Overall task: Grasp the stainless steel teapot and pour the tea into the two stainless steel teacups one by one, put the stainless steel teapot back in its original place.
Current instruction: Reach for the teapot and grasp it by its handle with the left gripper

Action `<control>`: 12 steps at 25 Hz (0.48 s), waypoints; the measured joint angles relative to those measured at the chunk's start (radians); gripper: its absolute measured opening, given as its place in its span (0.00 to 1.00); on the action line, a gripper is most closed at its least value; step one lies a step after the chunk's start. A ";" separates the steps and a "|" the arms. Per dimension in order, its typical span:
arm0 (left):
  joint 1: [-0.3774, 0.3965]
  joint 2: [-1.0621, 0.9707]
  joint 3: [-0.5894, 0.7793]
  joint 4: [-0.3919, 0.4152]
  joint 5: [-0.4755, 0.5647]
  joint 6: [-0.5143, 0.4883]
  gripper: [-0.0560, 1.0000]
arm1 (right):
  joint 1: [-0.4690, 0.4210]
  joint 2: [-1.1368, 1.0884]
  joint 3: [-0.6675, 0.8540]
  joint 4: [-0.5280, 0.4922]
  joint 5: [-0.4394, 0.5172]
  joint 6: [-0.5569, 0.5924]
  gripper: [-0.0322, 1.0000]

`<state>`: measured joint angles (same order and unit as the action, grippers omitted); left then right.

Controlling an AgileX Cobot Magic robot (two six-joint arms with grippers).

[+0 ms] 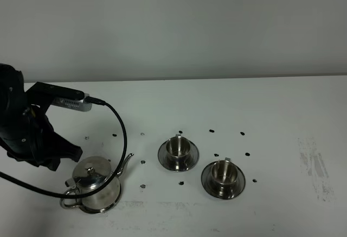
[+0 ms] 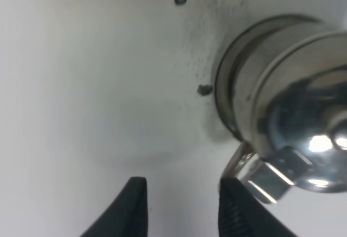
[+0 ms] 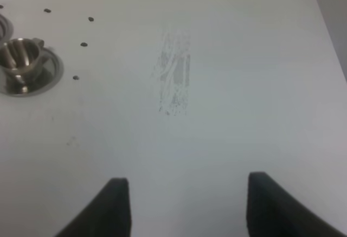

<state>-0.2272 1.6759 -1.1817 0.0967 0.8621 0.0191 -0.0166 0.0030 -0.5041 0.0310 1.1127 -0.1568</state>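
Note:
The stainless steel teapot [image 1: 93,185] stands upright at the front left on the table, the original place [image 2: 223,93], with its spout toward the cups. In the left wrist view the teapot [image 2: 295,112] fills one side, its loop handle [image 2: 242,164] just off one finger [image 2: 234,210]. My left gripper [image 2: 183,209] is open, with bare table between its fingers. The two stainless steel teacups [image 1: 178,147] [image 1: 223,174] sit on their saucers mid-table. My right gripper [image 3: 190,207] is open over bare table, and one teacup [image 3: 19,57] shows far from it.
My left arm [image 1: 32,134] and its black cable [image 1: 120,139] hang over the table's left side, close behind the teapot. Small black dots [image 1: 142,161] ring the saucers. A grey scuff mark [image 1: 314,166] lies on the white table at the right.

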 joint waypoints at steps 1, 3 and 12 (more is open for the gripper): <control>0.000 -0.012 0.000 -0.001 0.000 0.000 0.41 | 0.000 0.000 0.000 0.000 0.000 0.000 0.51; -0.001 -0.026 0.000 -0.004 -0.011 -0.001 0.41 | 0.000 0.000 0.000 0.000 0.000 0.000 0.51; -0.020 -0.033 0.000 -0.181 0.002 0.068 0.41 | 0.000 0.000 0.000 0.000 0.000 0.000 0.51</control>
<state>-0.2473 1.6430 -1.1817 -0.0839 0.8642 0.0876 -0.0166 0.0030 -0.5041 0.0310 1.1127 -0.1568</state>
